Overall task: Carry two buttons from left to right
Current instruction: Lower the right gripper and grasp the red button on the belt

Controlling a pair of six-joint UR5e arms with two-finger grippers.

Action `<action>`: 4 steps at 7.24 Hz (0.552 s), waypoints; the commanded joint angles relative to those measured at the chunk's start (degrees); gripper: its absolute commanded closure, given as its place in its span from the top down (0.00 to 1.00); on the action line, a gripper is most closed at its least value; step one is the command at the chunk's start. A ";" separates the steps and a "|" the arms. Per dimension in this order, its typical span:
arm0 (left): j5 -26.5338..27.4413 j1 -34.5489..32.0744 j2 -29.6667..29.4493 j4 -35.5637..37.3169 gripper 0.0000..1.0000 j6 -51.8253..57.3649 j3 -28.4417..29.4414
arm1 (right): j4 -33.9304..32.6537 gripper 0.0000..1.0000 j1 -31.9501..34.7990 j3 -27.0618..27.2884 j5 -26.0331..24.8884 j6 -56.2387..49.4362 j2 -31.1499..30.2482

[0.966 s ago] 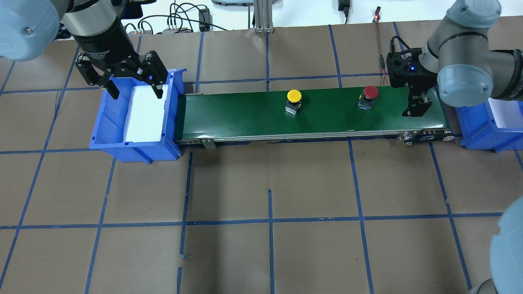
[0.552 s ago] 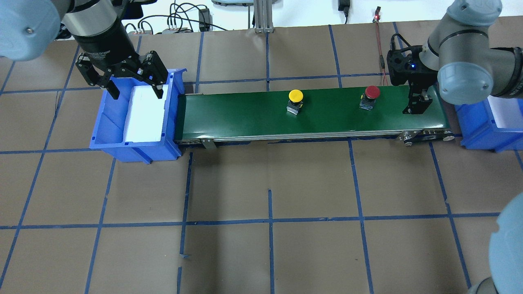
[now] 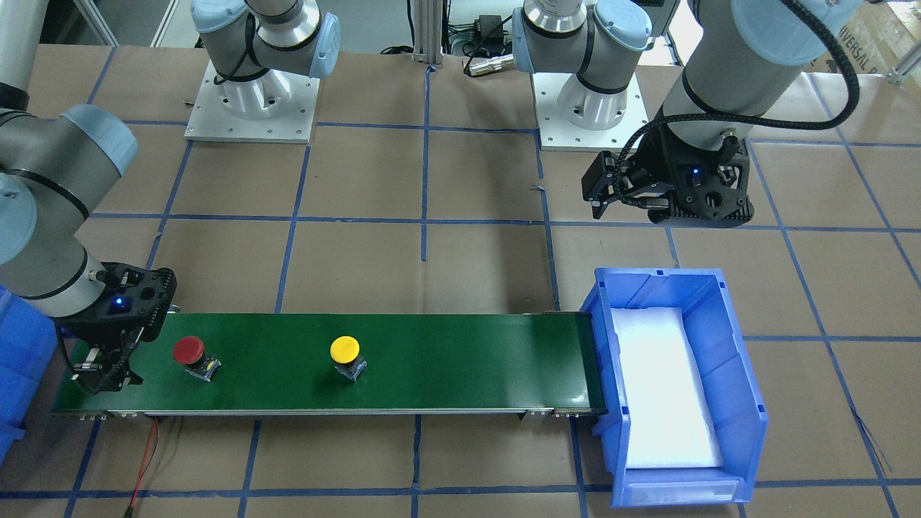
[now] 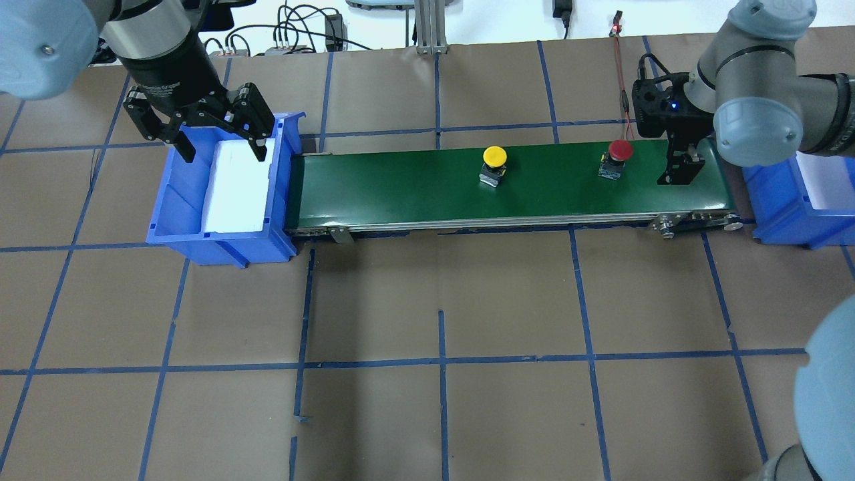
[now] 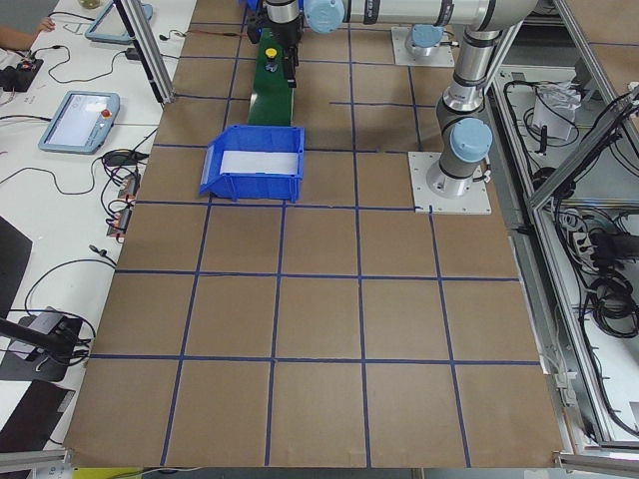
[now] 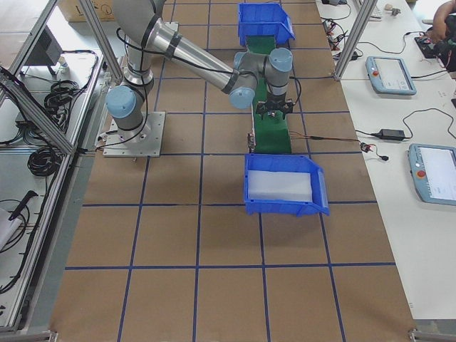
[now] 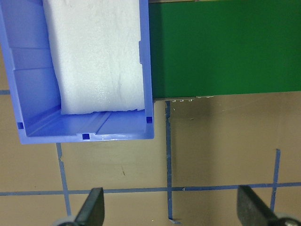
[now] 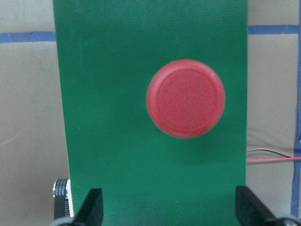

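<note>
The yellow button [image 4: 494, 157] stands near the middle of the green conveyor belt [image 4: 401, 190]. The red button [image 4: 620, 149] stands further right on it. Both are upright and both show in the front view, yellow button [image 3: 345, 350] and red button [image 3: 188, 350]. My right gripper [image 4: 680, 175] hangs open and empty over the belt's right end, a little beyond the red button. The right wrist view has the red button [image 8: 186, 98] ahead of the open gripper [image 8: 169, 212]. My left gripper [image 4: 222, 152] is open and empty above the left blue bin [image 4: 175, 200].
The left bin holds a white foam pad [image 4: 234, 187] and touches the belt's left end. A second blue bin [image 4: 778, 220] with foam sits at the belt's right end, under my right arm. A red wire [image 4: 624, 100] lies behind the belt.
Both buttons have moved right along the belt, and the red one is now closer to my right gripper. My right gripper has shifted slightly away from the camera. My left gripper has not moved.
</note>
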 commanded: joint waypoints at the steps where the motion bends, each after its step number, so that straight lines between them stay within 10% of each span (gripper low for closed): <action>1: -0.02 0.00 -0.20 0.09 1.00 0.00 0.00 | 0.17 1.00 0.69 0.15 -0.02 1.55 0.08; 4: -0.02 0.00 -0.03 0.09 1.00 -0.09 0.00 | 0.17 1.00 0.87 0.14 -0.02 1.47 0.43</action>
